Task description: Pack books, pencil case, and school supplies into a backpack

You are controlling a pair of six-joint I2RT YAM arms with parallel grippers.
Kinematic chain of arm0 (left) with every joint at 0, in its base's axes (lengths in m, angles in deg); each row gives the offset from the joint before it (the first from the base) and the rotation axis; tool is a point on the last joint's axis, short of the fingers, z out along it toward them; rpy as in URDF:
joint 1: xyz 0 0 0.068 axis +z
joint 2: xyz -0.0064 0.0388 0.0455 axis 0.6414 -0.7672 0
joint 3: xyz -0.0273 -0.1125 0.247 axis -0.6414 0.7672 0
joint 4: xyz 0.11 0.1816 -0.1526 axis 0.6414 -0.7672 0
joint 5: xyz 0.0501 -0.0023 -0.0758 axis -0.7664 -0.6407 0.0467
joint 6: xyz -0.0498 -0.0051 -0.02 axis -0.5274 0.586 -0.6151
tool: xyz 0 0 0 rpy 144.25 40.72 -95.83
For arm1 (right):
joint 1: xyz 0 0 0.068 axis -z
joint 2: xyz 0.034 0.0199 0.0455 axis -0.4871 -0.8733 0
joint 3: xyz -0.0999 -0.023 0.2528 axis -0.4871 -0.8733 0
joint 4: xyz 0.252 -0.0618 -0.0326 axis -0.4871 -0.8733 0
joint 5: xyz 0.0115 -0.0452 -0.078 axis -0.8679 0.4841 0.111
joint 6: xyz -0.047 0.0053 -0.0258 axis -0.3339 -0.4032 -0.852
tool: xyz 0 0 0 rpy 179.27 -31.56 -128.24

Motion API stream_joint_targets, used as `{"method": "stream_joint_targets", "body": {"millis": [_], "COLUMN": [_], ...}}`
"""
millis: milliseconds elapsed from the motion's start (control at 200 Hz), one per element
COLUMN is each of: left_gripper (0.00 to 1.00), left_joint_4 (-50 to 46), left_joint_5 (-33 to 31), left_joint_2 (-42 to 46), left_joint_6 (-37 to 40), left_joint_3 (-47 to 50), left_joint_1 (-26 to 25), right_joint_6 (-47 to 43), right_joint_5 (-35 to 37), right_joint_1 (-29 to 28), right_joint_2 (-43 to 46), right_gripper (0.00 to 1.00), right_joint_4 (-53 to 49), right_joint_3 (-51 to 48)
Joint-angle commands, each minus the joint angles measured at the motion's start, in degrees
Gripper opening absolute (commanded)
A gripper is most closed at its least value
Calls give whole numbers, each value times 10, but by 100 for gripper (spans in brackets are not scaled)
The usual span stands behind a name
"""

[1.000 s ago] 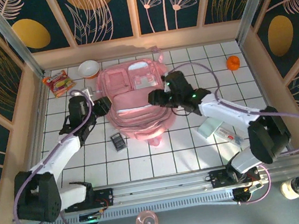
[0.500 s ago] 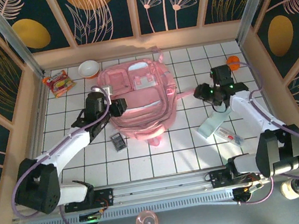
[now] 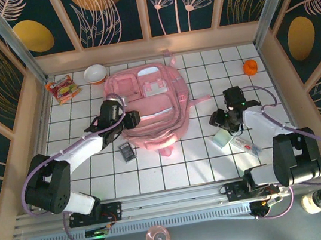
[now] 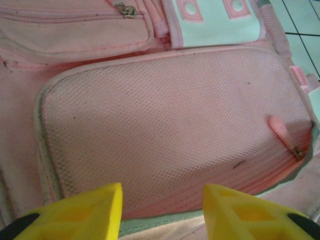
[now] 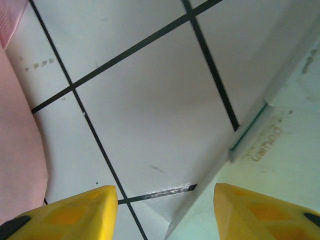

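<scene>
The pink backpack (image 3: 148, 100) lies flat in the middle of the tiled table. My left gripper (image 3: 131, 119) hovers over its lower left part. In the left wrist view this gripper (image 4: 162, 206) is open, with nothing between its yellow fingers, just above the backpack's mesh pocket (image 4: 170, 125). The mint-green pencil case (image 3: 234, 139) lies right of the backpack. My right gripper (image 3: 221, 124) is open just above its back-left edge. In the right wrist view that gripper (image 5: 165, 210) spans bare tile and the pencil case's edge (image 5: 280, 165). The dark grey calculator (image 3: 127, 151) lies below the backpack's left side. The books are out of view.
A snack packet (image 3: 63, 88) and a white bowl (image 3: 94, 73) sit at the back left, and a small orange thing (image 3: 250, 67) at the back right. Wooden walls ring the table. A backpack strap (image 3: 166, 150) trails toward the right.
My right arm has left the backpack, swinging right and then down toward the pencil case. My left arm has shifted right, further over the backpack's lower left.
</scene>
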Motion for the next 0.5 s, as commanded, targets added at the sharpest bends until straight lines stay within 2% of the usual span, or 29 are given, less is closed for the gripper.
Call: {"method": "stream_joint_targets", "body": {"millis": [0,210,495], "left_gripper": [46,46,46], "left_joint_4": [16,16,16], "left_joint_5": [10,11,13], "left_joint_2": [0,10,15], "left_joint_6": [-4,-4,-4], "left_joint_3": [-2,1,1], "left_joint_1": [-4,-4,-4], "right_joint_6": [8,-24,-40], "right_joint_5": [4,44,63], "right_joint_1": [-2,29,102], "right_joint_2": [9,20,-21], "right_gripper": [53,54,56], "right_joint_4": [-11,-82,-94], "right_joint_3": [9,48,40]}}
